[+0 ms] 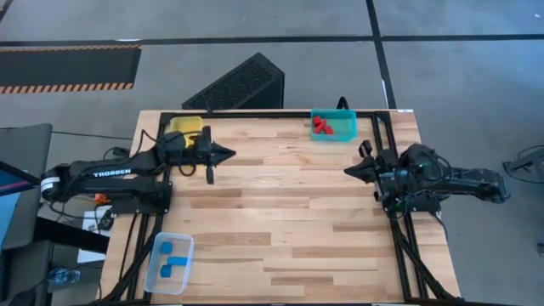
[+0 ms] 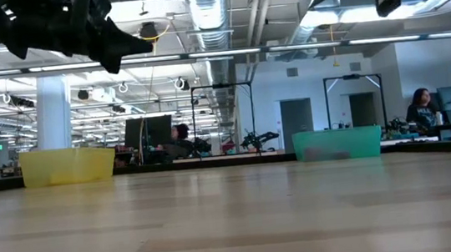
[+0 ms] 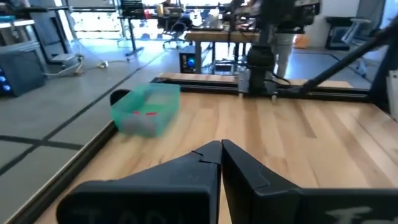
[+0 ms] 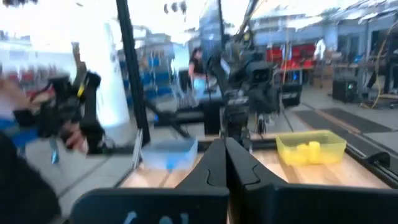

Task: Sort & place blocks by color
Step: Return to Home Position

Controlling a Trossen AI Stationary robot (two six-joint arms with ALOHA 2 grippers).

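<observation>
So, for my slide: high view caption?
Red blocks in teal bin, blue blocks in clear bin; left tool, right tool shut.

Three bins and two arms sharing one table point(image 1: 289, 221)
One yellow bin point(image 1: 185, 126), one teal bin point(image 1: 333, 125) and one clear bin point(image 1: 170, 262) are sitting on it. At least two blue blocks point(image 1: 166, 247) are lying in the clear bin; the red blocks point(image 1: 321, 127) and yellow blocks point(image 4: 305, 148) are clumping too closely to count. One left arm point(image 1: 110, 172) and one right arm point(image 1: 463, 180) are flanking it.
</observation>
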